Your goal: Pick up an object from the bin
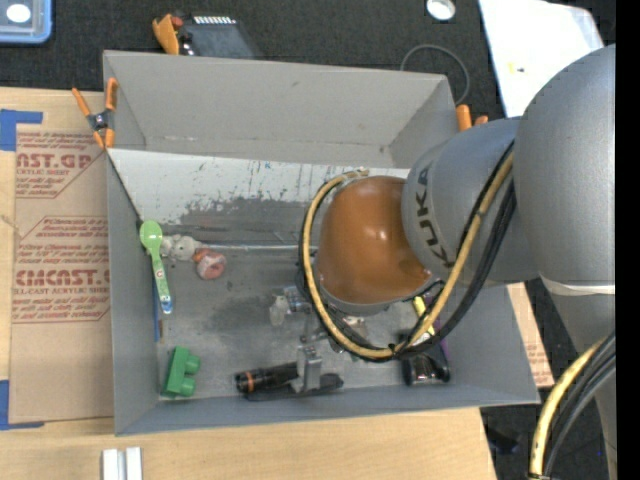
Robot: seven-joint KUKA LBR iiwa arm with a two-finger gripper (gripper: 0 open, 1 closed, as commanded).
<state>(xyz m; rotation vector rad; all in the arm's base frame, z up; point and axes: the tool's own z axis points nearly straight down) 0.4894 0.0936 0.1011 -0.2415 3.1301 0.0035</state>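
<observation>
My gripper (314, 360) reaches down from under the arm's orange cover to the bin floor near the front wall. It stands right at the right-hand end of a black cylinder (266, 380), which lies flat along the front of the bin. Whether it touches the cylinder I cannot tell. A small dark object (426, 370) lies to the gripper's right, partly hidden by the arm's cables.
A green block (182, 373) sits in the front left corner. Along the left wall lies a spoon-like tool (160, 278) with a green head and a pale blue handle. A small pink round thing (210, 264) and a whitish bit (180, 249) lie beside it.
</observation>
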